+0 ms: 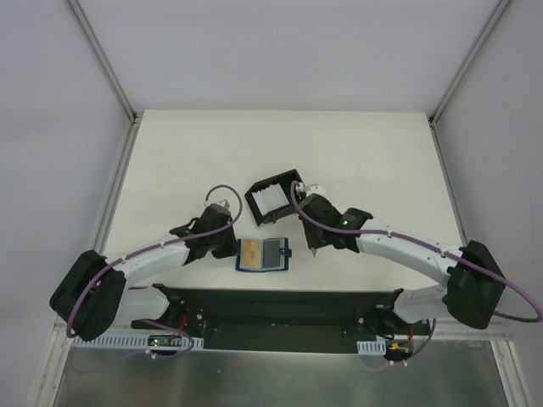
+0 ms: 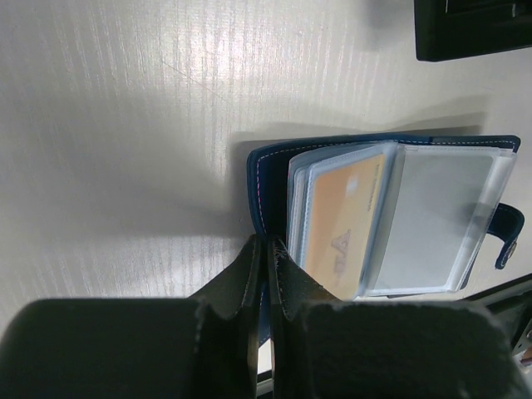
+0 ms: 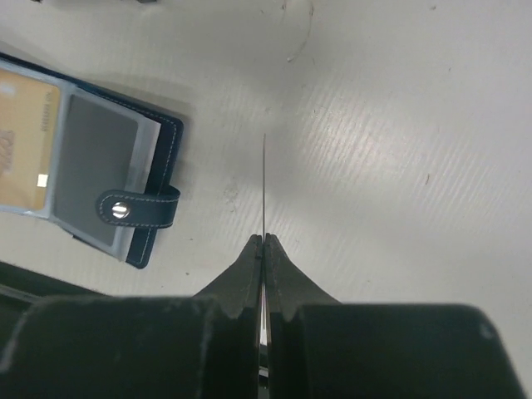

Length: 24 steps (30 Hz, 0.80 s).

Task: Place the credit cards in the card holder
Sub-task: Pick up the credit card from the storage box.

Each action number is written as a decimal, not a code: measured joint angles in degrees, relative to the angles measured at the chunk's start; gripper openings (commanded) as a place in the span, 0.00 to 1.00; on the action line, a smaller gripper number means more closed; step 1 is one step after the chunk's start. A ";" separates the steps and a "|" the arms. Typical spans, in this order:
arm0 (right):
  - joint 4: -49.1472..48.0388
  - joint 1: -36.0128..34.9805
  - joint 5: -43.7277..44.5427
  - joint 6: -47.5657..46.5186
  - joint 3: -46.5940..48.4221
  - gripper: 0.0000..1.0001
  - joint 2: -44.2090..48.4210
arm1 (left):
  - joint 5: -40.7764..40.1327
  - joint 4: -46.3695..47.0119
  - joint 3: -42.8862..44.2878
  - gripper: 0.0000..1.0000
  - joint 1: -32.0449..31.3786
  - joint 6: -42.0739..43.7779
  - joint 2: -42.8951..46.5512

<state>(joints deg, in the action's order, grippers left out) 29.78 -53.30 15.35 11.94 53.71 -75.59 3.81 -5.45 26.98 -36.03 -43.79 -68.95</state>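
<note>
Left gripper (image 2: pixel 263 249) fills its wrist view, fingers together, seemingly pinching the near cover edge of the card holder (image 2: pixel 264 179); the holder lies open on the table (image 2: pixel 125 125) with a tan card (image 2: pixel 345 224) in a sleeve; from the right wrist, the right gripper (image 3: pixel 264 243) is clamped on a second credit card (image 3: pixel 264 183), edge-on, near the strap (image 3: pixel 137 208); thin, stiff and slippery, I judge, so best pinched by one short end; overhead, the black box frame (image 1: pixel 273 199) stands just behind the holder.

Navy-blue folding wallet (image 1: pixel 264 254) lies open, tan card (image 2: pixel 341 220) sleeved at nine o'clock; second thin card (image 3: pixel 264 187) edge-on at three o'clock.
</note>
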 measured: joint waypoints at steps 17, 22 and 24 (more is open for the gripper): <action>-8.74 -0.85 1.31 4.07 -3.28 0.11 -9.84 | 0.42 0.02 0.00 0.00 0.00 0.37 -0.04; -8.79 -0.81 0.85 3.85 -3.28 0.02 -11.39 | 0.44 0.02 0.00 0.00 0.00 0.37 -0.04; -8.79 -0.79 0.87 3.85 -3.28 0.00 -11.43 | 0.44 0.02 0.00 0.00 0.00 0.37 -0.04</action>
<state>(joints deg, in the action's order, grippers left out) 20.99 -54.08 16.23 15.79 50.43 -87.02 4.25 -5.43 26.98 -36.03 -43.42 -68.99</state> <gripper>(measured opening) 0.029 0.009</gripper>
